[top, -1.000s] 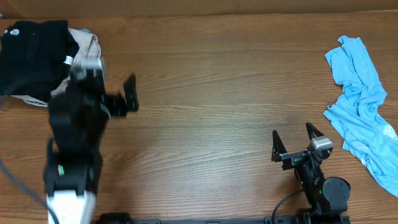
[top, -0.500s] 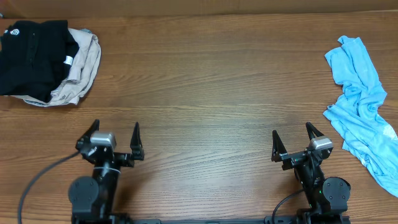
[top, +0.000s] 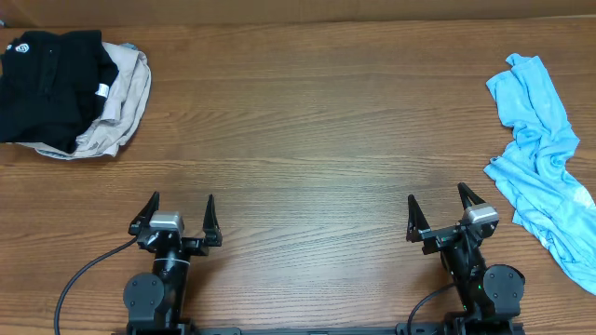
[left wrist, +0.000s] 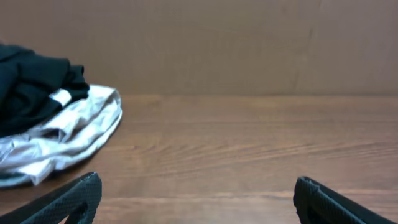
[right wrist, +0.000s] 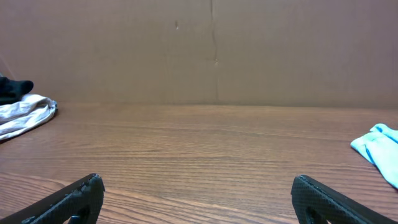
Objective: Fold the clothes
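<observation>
Left claw (top: 181, 200) and right claw (top: 438, 195) both wide, empty.
Black garment (top: 47, 84) atop beige garment (top: 126, 102), counter's (top: 317, 121) far-left corner; light-blue garment (top: 545, 158) at right edge.

Black-and-beige heap (top: 56, 88) far-left (blue garment (top: 545, 154) far-right)

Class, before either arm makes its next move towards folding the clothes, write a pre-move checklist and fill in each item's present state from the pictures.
1. Is the left gripper open and holding nothing? ok.
2. Is the right gripper open and holding nothing? ok.
3. Is the light-blue garment spread flat? not ok: it lies crumpled at the right side.
4. Is the black garment separate from the beige garment? not ok: it lies on top, in one far-left pile.
5. Does the table show bare wood mid-way for spreading? ok.
6. Is the light-blue garment wholly on the table? cannot tell: it runs out of view.
</observation>
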Available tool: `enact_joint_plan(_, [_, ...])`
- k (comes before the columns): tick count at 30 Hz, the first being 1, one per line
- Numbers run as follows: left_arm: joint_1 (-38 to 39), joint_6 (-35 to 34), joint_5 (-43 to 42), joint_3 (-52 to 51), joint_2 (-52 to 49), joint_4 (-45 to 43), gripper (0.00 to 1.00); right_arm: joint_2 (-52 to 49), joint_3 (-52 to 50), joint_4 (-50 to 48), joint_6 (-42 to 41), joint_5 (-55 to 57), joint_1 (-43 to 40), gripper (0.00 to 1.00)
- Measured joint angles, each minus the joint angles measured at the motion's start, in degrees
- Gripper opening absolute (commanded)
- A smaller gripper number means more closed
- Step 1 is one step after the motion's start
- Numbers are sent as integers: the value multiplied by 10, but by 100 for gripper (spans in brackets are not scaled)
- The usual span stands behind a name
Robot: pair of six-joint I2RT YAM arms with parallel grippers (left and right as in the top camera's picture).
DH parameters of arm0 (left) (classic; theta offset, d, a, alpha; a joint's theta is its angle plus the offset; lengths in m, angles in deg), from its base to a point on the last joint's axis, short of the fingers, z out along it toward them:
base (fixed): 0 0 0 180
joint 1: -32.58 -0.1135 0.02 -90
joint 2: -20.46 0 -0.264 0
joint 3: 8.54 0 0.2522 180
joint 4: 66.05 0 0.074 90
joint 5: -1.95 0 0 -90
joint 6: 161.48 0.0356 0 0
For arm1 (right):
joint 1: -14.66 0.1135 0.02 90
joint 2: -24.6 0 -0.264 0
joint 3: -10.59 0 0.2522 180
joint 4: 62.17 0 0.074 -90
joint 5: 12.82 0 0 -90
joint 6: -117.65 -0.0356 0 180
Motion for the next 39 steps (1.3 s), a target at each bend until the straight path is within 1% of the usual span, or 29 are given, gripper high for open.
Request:
enact_joint_plan(3, [0,0,5,-1,1,20,100,0,0,0,0,0,0,100])
enact_joint_plan(39, [0,0,11,-1,1,20,100,0,0,0,0,0,0,100])
